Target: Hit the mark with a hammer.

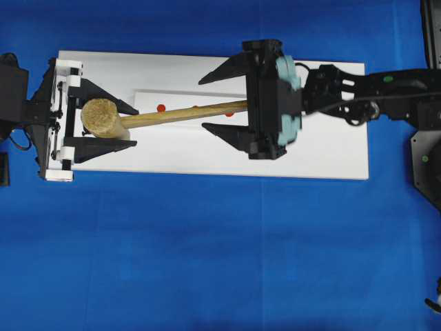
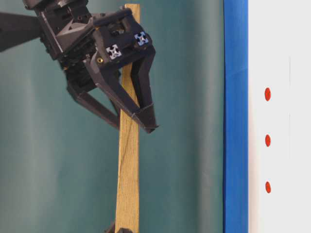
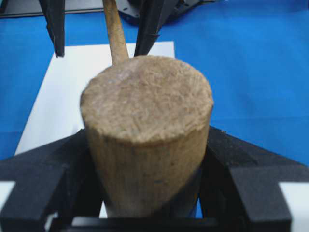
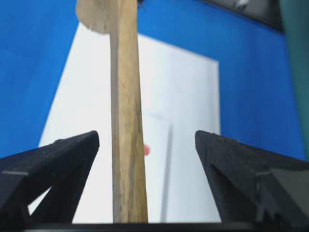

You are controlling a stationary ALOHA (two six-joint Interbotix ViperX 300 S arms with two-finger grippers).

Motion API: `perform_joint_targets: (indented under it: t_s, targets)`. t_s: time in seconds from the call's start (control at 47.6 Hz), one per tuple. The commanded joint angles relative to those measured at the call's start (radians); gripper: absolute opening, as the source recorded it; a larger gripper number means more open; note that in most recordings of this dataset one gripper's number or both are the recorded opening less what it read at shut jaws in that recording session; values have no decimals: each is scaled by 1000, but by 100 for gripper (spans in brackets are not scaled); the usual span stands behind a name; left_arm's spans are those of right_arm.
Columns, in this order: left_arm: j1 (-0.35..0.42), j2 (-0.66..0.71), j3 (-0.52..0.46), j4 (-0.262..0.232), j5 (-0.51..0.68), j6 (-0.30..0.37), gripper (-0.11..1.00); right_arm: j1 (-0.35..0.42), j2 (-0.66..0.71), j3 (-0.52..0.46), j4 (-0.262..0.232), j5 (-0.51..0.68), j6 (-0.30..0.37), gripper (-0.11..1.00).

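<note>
Overhead exterior view: the hammer [image 1: 148,117] lies level above the white board [image 1: 324,152], head toward the left arm, handle running toward the right arm. The left gripper [image 1: 107,124] has its two black fingers [image 1: 103,147] closed on the cylindrical head, one on each side, both touching the wood. The left wrist view confirms this: the head [image 3: 147,130] fills the space between the two fingers, its rough end face turned to the camera, and the handle runs away from the fingers toward the far gripper.

The right gripper [image 1: 213,100] stands wide open. Its fingers [image 1: 227,69] straddle the free end of the handle, one on each side, neither touching it. In the right wrist view the handle [image 4: 128,130] passes between the fingers, nearer the left-hand one in that view, with clear gaps on both sides. The table-level view shows the same spread fingers [image 2: 121,94] around the flat handle [image 2: 129,170]; contact cannot be told from that angle.

Red marks [image 1: 160,107] sit on the board under the handle, between the two grippers. The table-level view shows three of them [image 2: 267,141] in a row. The board rests on the blue tabletop [image 1: 207,255].

No containers in view.
</note>
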Motion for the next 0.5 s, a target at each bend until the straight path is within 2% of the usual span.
perform_joint_targets:
  t_s: [0.0, 0.168, 0.252, 0.315, 0.483]
  targets:
    - [-3, -11, -15, 2, -6, 3, 44, 3, -17, -29, 12, 25, 5, 96]
    - [-2, -11, -15, 2, -6, 3, 44, 2, -15, -31, 44, 23, 21, 92]
    - [-2, -14, -17, 2, -6, 3, 44, 2, -15, -31, 48, 26, 23, 83]
    - [-2, -14, -17, 2, -6, 2, 44, 2, -15, -31, 48, 31, 23, 68]
    - [0, -11, -21, -2, -11, -5, 44, 2, -15, -32, 49, 52, 21, 19]
